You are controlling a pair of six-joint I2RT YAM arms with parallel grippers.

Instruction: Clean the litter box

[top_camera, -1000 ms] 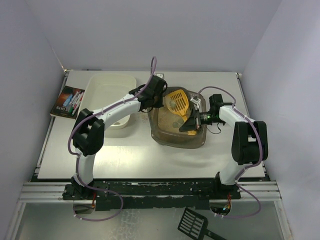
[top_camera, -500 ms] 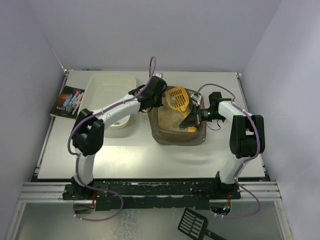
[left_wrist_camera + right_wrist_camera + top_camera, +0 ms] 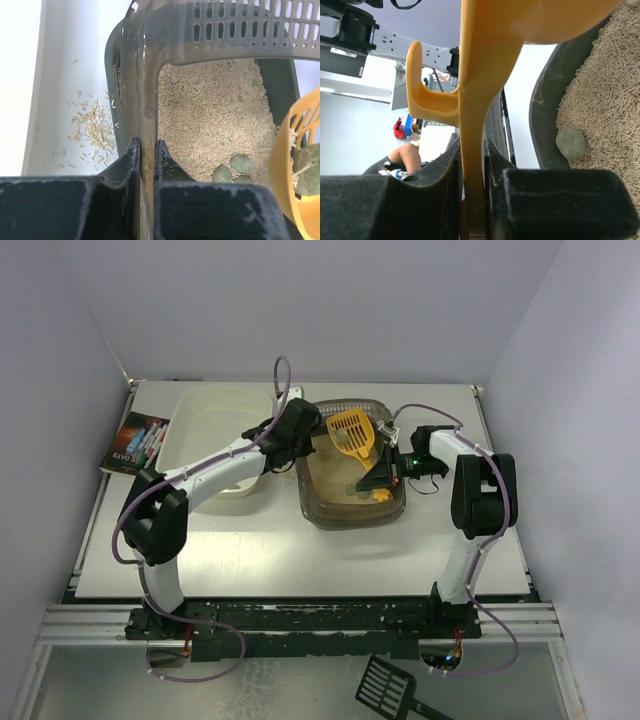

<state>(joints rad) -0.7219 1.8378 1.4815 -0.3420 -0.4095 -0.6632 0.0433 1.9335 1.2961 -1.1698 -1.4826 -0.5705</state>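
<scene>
The litter box (image 3: 345, 512), a dark brown tray of beige litter (image 3: 210, 115), sits mid-table. My left gripper (image 3: 302, 448) is shut on its left rim (image 3: 147, 95), one finger on each side of the wall (image 3: 147, 150). Grey-green lumps (image 3: 241, 163) lie in the litter near that gripper. My right gripper (image 3: 384, 476) is shut on the handle (image 3: 472, 125) of a yellow scoop (image 3: 352, 433), whose head hangs over the box with a green lump (image 3: 309, 170) in it. One more lump (image 3: 571, 143) rests by the box wall.
A white tub (image 3: 222, 430) stands left of the litter box. A booklet with pens (image 3: 135, 442) lies at the far left edge. Spilled litter pellets (image 3: 92, 130) dot the table beside the box. A black scoop (image 3: 390, 687) lies below the table's front rail.
The litter box has shifted back and slightly left with my left gripper on its rim. My right arm has drawn in, carrying the yellow scoop a little left and back.
</scene>
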